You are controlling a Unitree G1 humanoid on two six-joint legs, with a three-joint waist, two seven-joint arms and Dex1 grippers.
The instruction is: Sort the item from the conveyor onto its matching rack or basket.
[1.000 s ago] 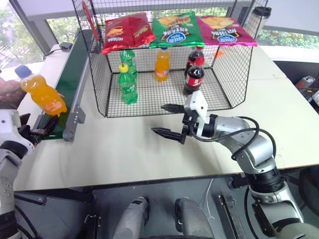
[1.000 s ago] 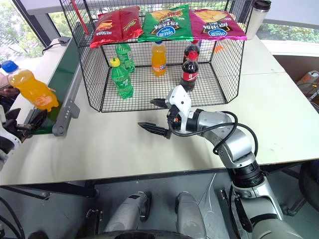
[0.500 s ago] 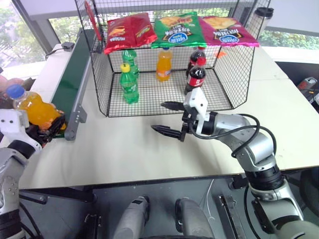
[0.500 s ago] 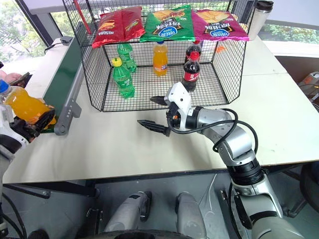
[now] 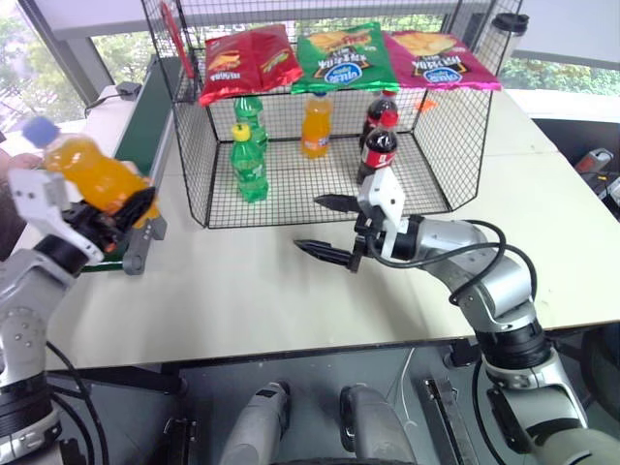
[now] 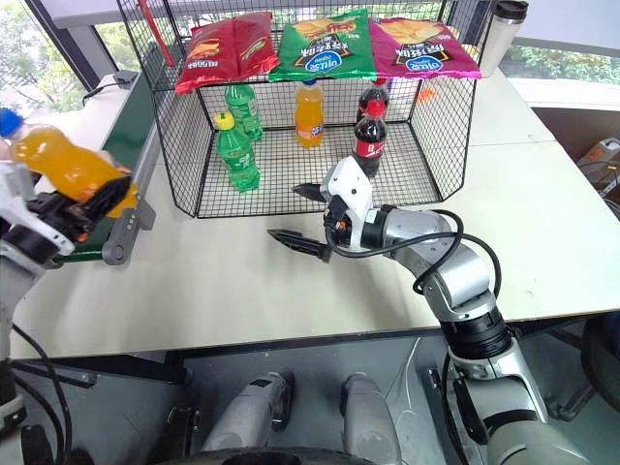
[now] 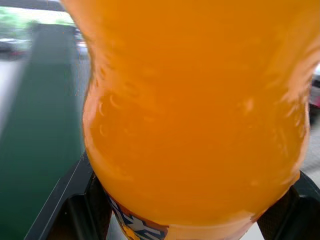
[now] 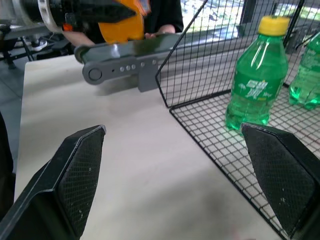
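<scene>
The item, an orange soda bottle point(image 5: 94, 175) with a blue cap, hangs tilted in the air over the near end of the conveyor point(image 5: 144, 127). My left gripper point(image 5: 129, 207) is shut on its lower body. In the left wrist view the bottle point(image 7: 195, 110) sits close between the fingers. The black wire cage point(image 5: 193, 160) stands on the table to the right of the belt, with its open front facing me. My right gripper point(image 5: 310, 223) hovers open and empty above the table in front of the cage, its fingers point(image 8: 79, 170) spread wide.
Inside the cage stand green bottles point(image 5: 249, 161), an orange bottle with a blue cap point(image 5: 315, 126) and cola bottles point(image 5: 378, 147). Snack bags point(image 5: 339, 56) lie on its top. A tumbler point(image 5: 504, 39) stands at the back right. A person's hand point(image 8: 160, 34) rests behind the conveyor.
My left gripper has shut on the orange soda bottle, then lifted it and carried it right, toward the cage. The right arm has stayed still.
</scene>
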